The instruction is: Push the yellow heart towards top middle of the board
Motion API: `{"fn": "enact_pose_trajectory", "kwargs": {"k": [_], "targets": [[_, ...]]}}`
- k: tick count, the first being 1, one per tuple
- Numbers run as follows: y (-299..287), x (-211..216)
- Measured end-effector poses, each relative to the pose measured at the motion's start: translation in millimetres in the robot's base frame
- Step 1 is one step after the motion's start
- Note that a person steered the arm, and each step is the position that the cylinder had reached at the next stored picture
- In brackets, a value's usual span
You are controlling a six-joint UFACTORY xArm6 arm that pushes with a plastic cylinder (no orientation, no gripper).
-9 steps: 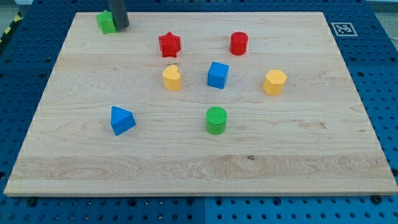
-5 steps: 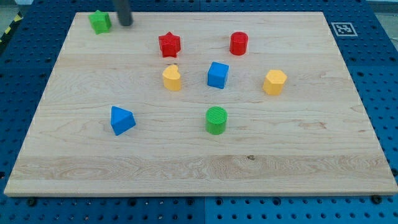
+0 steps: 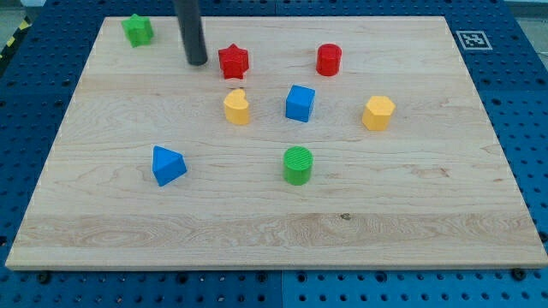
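Since the earlier frame my tip (image 3: 197, 62) has travelled right from the green block (image 3: 136, 30), nearing the red star (image 3: 232, 61). No gripper fitted. I should circle below the yellow heart (image 3: 237, 108), then push up-right.

One camera looks down at a slant from beyond the board's (image 3: 479, 214) near edge, facing the view's top. It stands far enough back to take in the whole board, all four edges, with blue pegboard (image 3: 522, 103) around it. The rod (image 3: 190, 30) enters from the top edge. No second view.
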State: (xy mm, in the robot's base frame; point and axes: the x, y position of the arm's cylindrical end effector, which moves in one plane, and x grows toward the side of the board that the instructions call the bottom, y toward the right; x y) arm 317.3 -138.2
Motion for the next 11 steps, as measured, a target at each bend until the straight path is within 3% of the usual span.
{"fn": "enact_pose_trajectory", "kwargs": {"k": [1,3,4,6,8,9,11], "targets": [[-19,46],[20,121],[27,117],[128,76],[162,117],[191,114],[166,115]]}}
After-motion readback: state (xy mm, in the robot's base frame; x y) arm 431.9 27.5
